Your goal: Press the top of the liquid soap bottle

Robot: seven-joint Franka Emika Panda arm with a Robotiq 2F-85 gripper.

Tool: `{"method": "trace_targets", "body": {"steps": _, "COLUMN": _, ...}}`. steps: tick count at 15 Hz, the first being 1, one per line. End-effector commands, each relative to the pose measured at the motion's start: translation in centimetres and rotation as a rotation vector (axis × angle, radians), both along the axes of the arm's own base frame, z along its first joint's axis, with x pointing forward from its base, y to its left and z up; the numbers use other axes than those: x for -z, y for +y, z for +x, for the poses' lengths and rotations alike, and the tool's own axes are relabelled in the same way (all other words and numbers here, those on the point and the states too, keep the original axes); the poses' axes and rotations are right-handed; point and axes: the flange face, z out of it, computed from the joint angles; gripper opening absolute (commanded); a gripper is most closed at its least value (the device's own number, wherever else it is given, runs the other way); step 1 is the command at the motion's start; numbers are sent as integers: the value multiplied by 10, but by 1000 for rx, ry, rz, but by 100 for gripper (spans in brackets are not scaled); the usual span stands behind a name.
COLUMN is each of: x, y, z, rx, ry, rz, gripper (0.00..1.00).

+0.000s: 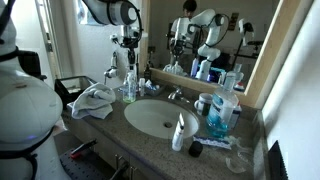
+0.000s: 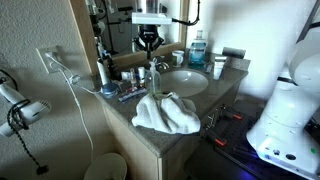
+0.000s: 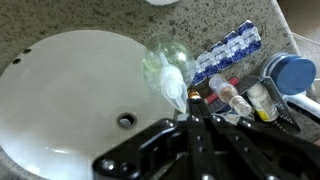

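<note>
The liquid soap bottle (image 1: pixel 129 88) is small and clear, with blue-green liquid and a white pump top. It stands on the counter beside the sink, behind the towel, and shows in both exterior views (image 2: pixel 155 78). My gripper (image 1: pixel 128 55) hangs straight above it, fingers pointing down (image 2: pixel 150 45). In the wrist view the fingers (image 3: pixel 191 108) are shut together and empty, with their tips right beside the white pump nozzle (image 3: pixel 172 86). I cannot tell whether they touch it.
A white sink bowl (image 1: pixel 150 122) sits in a granite counter. A crumpled white towel (image 2: pixel 165 112) lies at the counter edge. A taller white bottle (image 1: pixel 179 132) and a large bottle of blue liquid (image 1: pixel 222 110) stand beside the bowl. Small toiletries (image 3: pixel 245 95) lie near the soap bottle. A mirror (image 1: pixel 215 30) is behind.
</note>
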Motion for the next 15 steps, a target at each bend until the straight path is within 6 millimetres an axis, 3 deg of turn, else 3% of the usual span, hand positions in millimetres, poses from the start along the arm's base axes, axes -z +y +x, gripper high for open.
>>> {"method": "trace_targets", "body": {"steps": 1, "x": -16, "y": -4, "z": 4, "rx": -4, "ry": 1, "rz": 6, "gripper": 5}}
{"method": "trace_targets", "body": {"steps": 7, "x": -49, "y": -11, "z": 6, "rx": 26, "ry": -31, "rz": -1, "gripper": 5}}
{"method": "trace_targets", "body": {"steps": 15, "x": -122, "y": -14, "z": -6, "rx": 73, "ry": -22, "rz": -23, "gripper": 4}}
